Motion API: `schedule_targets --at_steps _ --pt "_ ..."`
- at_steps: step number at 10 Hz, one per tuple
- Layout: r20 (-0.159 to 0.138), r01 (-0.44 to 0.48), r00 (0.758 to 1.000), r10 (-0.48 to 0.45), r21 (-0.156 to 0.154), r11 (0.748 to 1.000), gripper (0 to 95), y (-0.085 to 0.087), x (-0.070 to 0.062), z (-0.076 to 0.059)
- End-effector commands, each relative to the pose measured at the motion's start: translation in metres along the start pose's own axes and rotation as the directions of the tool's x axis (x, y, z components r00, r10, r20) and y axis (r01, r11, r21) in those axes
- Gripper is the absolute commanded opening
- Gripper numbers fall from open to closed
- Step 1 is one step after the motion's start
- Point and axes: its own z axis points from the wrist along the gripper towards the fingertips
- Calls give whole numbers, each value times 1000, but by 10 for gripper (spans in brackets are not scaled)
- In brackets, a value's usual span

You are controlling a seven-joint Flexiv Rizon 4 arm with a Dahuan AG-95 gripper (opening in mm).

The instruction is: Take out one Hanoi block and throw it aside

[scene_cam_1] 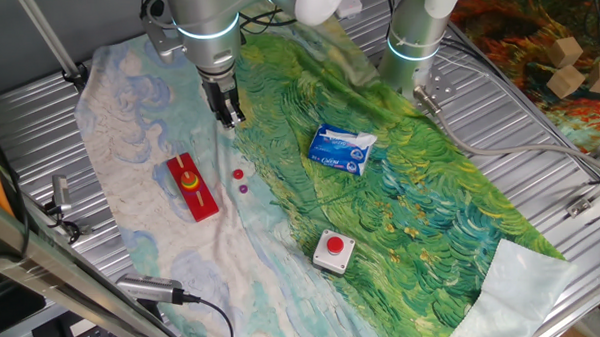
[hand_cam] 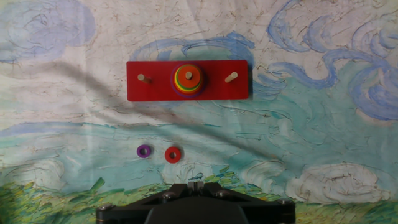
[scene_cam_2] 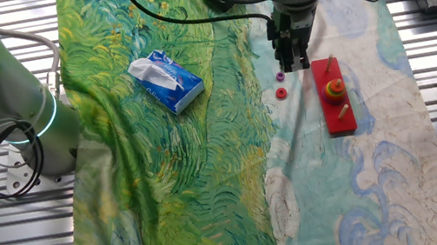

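The orange-red Hanoi block (hand_cam: 173, 155) lies flat on the cloth, off the pegs, next to a tiny purple disc (hand_cam: 144, 150). It also shows in one fixed view (scene_cam_1: 238, 175) and the other fixed view (scene_cam_2: 281, 92). The red base (hand_cam: 186, 80) has three pegs, and a stack of coloured discs (hand_cam: 188, 81) sits on the middle one. My gripper (hand_cam: 196, 184) hangs above the cloth just short of the two loose discs, its fingers together and holding nothing. It shows in both fixed views (scene_cam_1: 228, 116) (scene_cam_2: 291, 63).
A blue-white tissue packet (scene_cam_1: 341, 149) lies on the green part of the cloth. A box with a red button (scene_cam_1: 334, 249) sits well in from the cloth's edge. A second arm's base (scene_cam_1: 415, 34) stands at the back. The cloth covers a ribbed metal table (scene_cam_1: 540, 170).
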Motion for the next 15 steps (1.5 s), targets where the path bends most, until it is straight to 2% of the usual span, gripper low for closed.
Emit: schedule_targets --at_steps 1,12,14,15 --pt "0 3 1000 -3 0 1000 0 0 0 0" --pt "-1 13 1000 -13 -1 1000 0 0 0 0" --pt "-3 42 999 -42 -1 999 0 0 0 0" --pt "-7 47 999 -47 -16 999 0 0 0 1"
